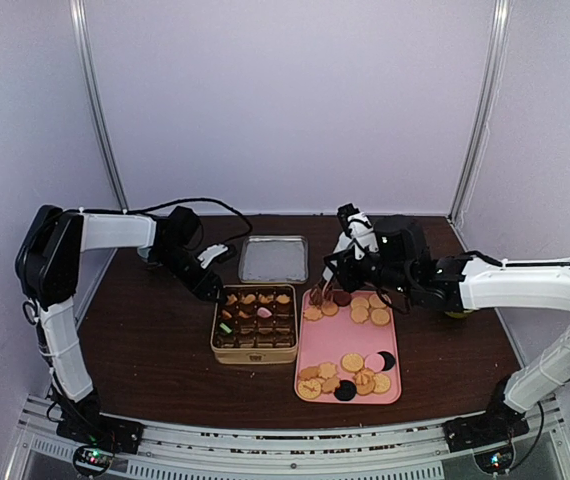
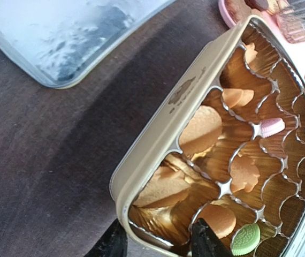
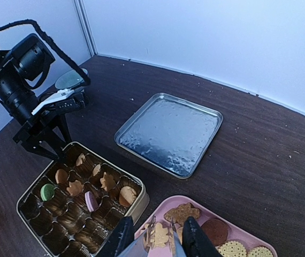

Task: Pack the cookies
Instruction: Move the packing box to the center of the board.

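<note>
Small coin-shaped tan, pink and green cookies (image 2: pixel 200 128) sat in the crinkly foil cups of the gold metal tin (image 2: pixel 163 123), with more on the flat pink tray (image 1: pixel 345 338). The left gripper (image 2: pixel 158 235) straddled the tin's corner, couldn't tell if clamped. The right gripper (image 3: pixel 158 227) squeezed clear plastic tongs (image 3: pixel 144 247).

cream painted metal tin (image 2: pixel 163 134), glossy gold foil liner (image 2: pixel 281 176) glinting inside. silvery lid (image 3: pixel 168 131) looks dull and frosted, the tongs (image 2: pixel 302 27) clear plastic. dark table (image 2: pixel 45 160) matt woodgrain, pink tray (image 1: pixel 337 336) smooth plastic.
</note>
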